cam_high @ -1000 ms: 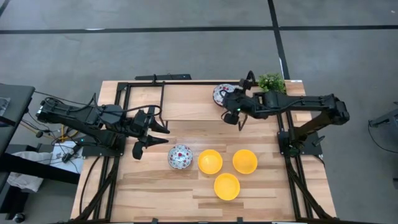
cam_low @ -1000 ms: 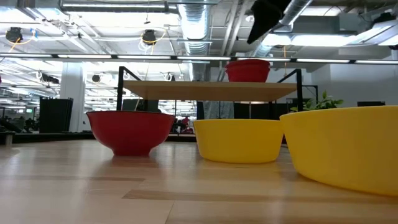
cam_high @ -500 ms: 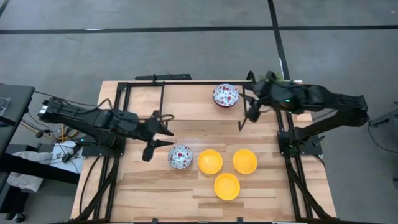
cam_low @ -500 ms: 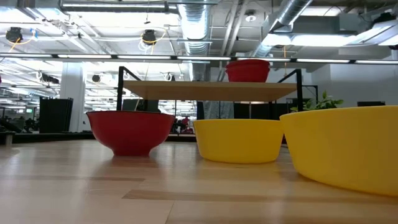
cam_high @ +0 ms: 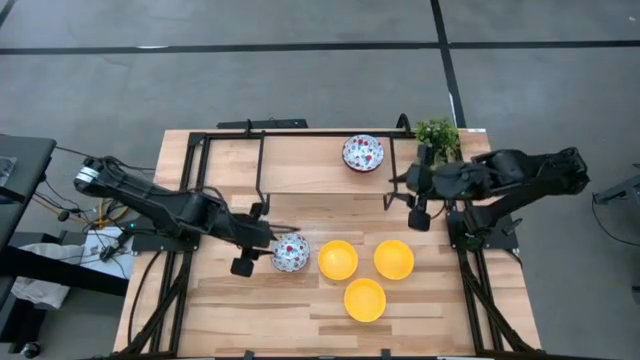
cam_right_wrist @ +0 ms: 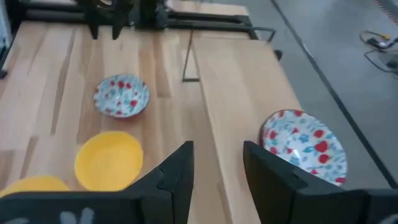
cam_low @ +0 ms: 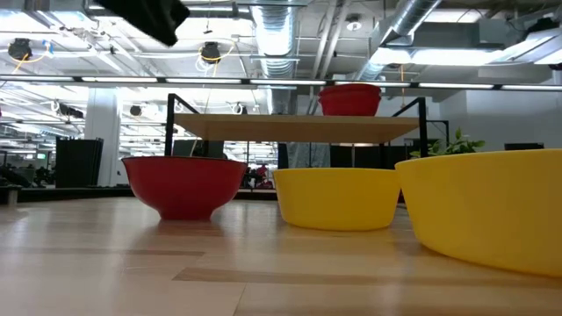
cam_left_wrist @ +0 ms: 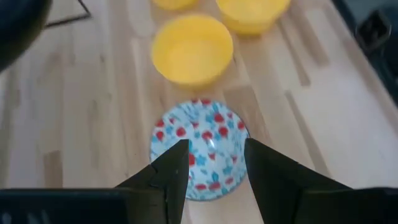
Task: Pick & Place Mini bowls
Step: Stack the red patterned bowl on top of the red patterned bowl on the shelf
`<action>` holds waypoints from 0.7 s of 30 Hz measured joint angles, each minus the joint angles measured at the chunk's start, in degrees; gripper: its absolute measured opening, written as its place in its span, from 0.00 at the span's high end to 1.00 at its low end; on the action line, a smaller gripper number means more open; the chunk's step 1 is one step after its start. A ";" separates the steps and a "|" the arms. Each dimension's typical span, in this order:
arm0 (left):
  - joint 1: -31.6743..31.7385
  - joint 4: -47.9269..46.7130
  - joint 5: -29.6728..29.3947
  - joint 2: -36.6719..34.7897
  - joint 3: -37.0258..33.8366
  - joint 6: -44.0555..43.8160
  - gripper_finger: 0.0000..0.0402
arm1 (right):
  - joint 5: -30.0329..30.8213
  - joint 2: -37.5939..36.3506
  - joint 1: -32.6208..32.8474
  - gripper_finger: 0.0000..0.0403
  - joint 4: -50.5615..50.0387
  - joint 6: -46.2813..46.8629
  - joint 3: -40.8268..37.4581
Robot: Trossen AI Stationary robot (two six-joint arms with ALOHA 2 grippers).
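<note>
From above, a pale planked wooden table (cam_high: 300, 300) framed in black bars is seen. Three smooth, plain yellow bowls (cam_high: 365, 300) are grouped at the near middle, with a speckled floral bowl (cam_high: 290, 252) just beside them and a second floral bowl (cam_high: 362, 152) at the far edge, near a small green plant (cam_high: 437, 132). The left gripper (cam_high: 262, 245), fingers parted and empty, is now beside the near floral bowl, closer than a second ago. The right gripper (cam_high: 412, 202), also parted and empty, has been drawn away from the far floral bowl.

At table height, rounded glossy bowls are seen on the wood; a dark arm part (cam_low: 145, 13) now shows at upper left.

In the left wrist view, the near floral bowl (cam_left_wrist: 199, 146) is framed between the parted dark fingers (cam_left_wrist: 171, 171).

In the right wrist view, both floral bowls and two yellow bowls (cam_right_wrist: 109, 158) are seen beyond spread fingers (cam_right_wrist: 180, 171).
</note>
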 joint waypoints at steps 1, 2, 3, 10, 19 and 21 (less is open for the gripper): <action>-0.53 -0.57 0.00 0.82 0.00 0.60 0.62 | 0.00 0.48 0.52 0.68 -0.04 0.00 0.00; -1.04 -1.20 -0.01 1.68 0.00 1.28 0.62 | 0.08 1.03 0.98 0.68 -0.02 -0.02 0.00; -1.52 -1.49 0.00 2.62 0.00 2.11 0.62 | 0.11 1.56 1.34 0.68 -0.04 -0.02 0.00; -4.90 -1.46 0.01 9.39 0.00 7.25 0.62 | 0.15 4.16 2.19 0.68 -0.83 -0.02 0.00; -6.82 -1.43 -0.56 17.02 0.00 10.32 0.62 | 0.15 4.44 2.19 0.68 -0.84 0.45 -0.02; -6.82 -1.40 -2.00 18.25 0.00 10.32 0.62 | 0.11 4.39 2.21 0.68 -0.82 0.46 -0.02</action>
